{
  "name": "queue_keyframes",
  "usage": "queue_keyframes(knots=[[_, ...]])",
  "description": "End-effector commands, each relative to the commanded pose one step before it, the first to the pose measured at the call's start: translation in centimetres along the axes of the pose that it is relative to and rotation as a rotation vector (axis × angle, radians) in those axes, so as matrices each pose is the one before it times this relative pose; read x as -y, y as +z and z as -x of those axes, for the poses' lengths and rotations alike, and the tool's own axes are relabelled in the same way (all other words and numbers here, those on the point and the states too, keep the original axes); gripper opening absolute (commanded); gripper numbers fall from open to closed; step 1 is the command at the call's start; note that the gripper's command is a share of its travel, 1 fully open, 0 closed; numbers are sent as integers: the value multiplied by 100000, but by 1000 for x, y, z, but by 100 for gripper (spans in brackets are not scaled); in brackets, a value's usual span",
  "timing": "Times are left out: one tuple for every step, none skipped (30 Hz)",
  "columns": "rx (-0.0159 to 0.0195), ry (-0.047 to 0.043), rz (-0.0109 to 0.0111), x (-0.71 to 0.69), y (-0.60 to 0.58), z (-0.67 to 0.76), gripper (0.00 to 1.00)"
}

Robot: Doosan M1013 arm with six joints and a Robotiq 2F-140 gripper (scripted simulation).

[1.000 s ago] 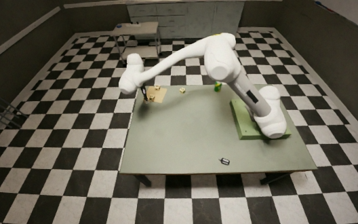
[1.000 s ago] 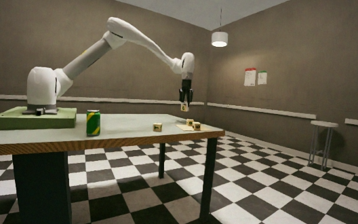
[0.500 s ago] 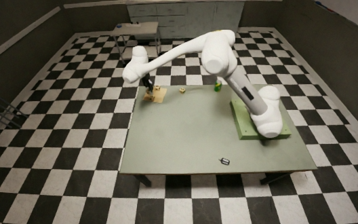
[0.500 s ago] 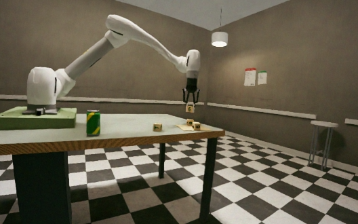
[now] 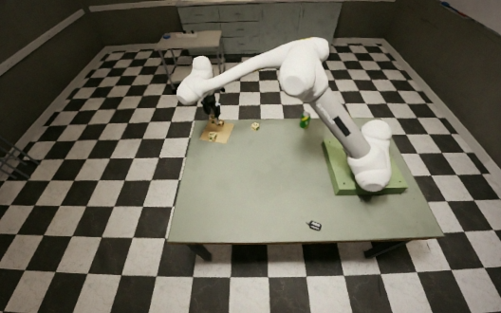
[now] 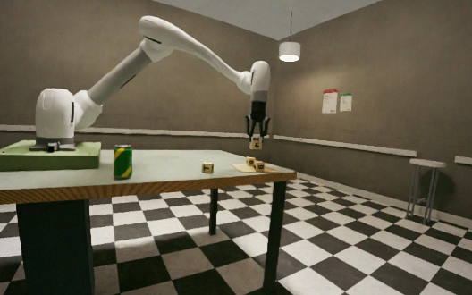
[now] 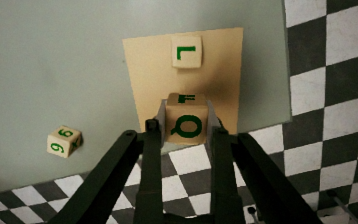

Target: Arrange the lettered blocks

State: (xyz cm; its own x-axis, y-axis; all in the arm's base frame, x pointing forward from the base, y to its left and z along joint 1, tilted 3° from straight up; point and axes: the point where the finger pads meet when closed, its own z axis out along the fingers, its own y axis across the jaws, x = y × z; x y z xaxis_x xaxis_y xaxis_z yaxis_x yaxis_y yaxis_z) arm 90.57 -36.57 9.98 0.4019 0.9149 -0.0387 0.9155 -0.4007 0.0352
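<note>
In the exterior view, right of centre, the fingers (image 5: 214,119) (image 6: 257,142) are pinching 1 lettered block (image 6: 256,144) (image 7: 186,120), held in the air with a gap between it and the blocks beneath. The wrist view puts it at the centre, gripped by 2 opposite sides, with a green Q on the face toward the camera.

The tan mat (image 5: 227,133) (image 6: 240,167) (image 7: 147,65) lies at the upper left of the worktop (image 5: 266,190) (image 6: 156,165) (image 7: 75,75) in the top view. It carries 2 blocks: the L block (image 5: 213,137) (image 6: 250,161) (image 7: 186,52), with its green L turned sideways at the upper middle of the wrist frame, and a second mat block (image 5: 220,122) (image 6: 259,166), whose top letter I cannot tell.

A fourth block (image 5: 255,126) (image 6: 207,167) (image 7: 64,141) sits off the mat, at the lower left of the wrist frame, with green characters on its faces. A green can (image 5: 305,119) (image 6: 123,162) stands upright at left in the exterior view.
</note>
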Motion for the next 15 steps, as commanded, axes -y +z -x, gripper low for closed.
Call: queue_keyframes(knots=[[-177, -1612, 172, -55, -169, 261, 33], [1, -341, 1, 0, -1, 71, 33], [1, -180, 0, 0, -1, 38, 33], [0, -68, 0, 0, 0, 14, 33], [0, -10, 0, 0, 0, 2, 33], [0, 0, 0, 0, 0, 0, 33], [0, 0, 0, 0, 0, 0, 33], [0, 0, 0, 0, 0, 0, 33], [0, 0, 0, 0, 0, 0, 33], [0, 0, 0, 0, 0, 0, 33], [0, 0, 0, 0, 0, 0, 33], [0, 0, 0, 0, 0, 0, 33], [0, 0, 0, 0, 2, 0, 33], [0, -1, 0, 0, 14, 0, 33], [0, 0, 0, 0, 0, 0, 33]])
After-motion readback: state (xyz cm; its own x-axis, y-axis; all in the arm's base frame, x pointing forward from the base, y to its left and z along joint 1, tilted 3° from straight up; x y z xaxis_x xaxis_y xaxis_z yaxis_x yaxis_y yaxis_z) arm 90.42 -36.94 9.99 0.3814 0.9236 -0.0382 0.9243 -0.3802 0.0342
